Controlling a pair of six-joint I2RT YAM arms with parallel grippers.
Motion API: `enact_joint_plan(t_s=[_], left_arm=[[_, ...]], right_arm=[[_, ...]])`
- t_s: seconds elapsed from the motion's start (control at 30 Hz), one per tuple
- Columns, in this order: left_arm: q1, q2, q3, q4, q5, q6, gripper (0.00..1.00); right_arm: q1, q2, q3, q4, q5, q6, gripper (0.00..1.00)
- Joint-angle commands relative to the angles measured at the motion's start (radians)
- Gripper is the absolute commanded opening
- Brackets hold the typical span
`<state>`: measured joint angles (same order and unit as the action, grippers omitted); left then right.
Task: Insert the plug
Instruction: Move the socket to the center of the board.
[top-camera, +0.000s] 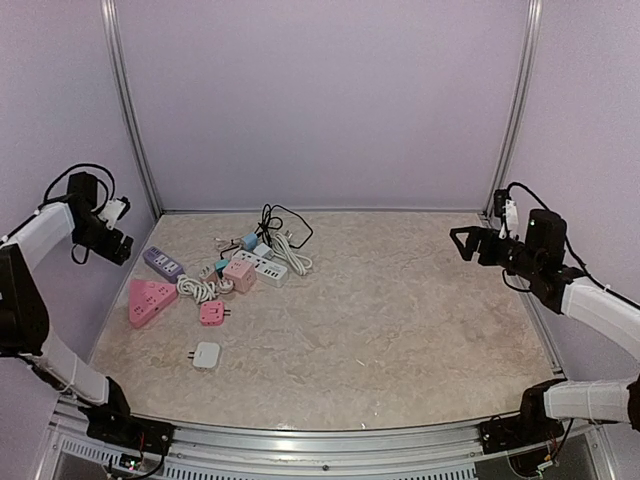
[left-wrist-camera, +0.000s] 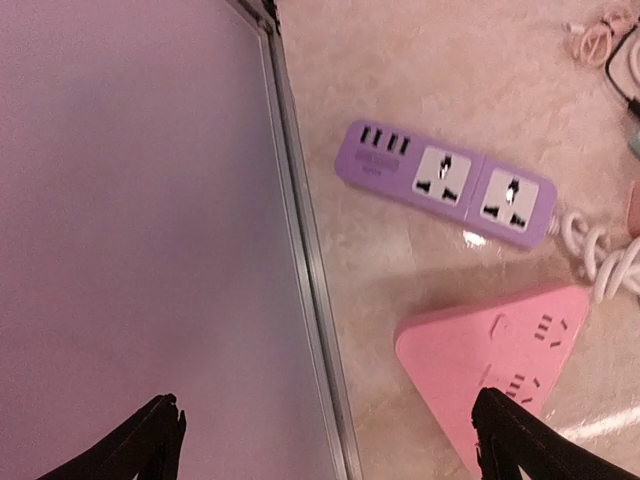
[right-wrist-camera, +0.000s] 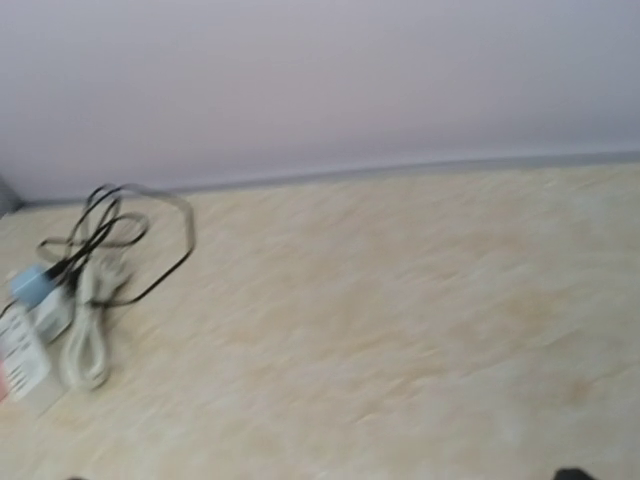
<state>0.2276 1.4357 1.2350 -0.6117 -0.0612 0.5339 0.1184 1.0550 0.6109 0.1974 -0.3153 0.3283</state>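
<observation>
No legible txt anywhere — tiny print on purple power strip (left-wrist-camera: 445, 183) too blurry to read.

A small white plug (top-camera: 206, 355) lies flat, unplugged, near the pink triangular power strip (top-camera: 148, 300).

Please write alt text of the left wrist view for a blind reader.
A purple power strip lies on the table, a pink triangular one below it. A wall fills the left half; two open black fingers show at the bottom.
</observation>
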Motion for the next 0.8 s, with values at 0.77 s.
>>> enact_joint_plan(t_s=[0.77], left_arm=[[0.092, 0.529, 0.210, -0.371, 0.346, -0.034, 0.85]], right_arm=[[0.271, 0.062, 0.056, -0.173, 0.186, -0.010, 1.00]])
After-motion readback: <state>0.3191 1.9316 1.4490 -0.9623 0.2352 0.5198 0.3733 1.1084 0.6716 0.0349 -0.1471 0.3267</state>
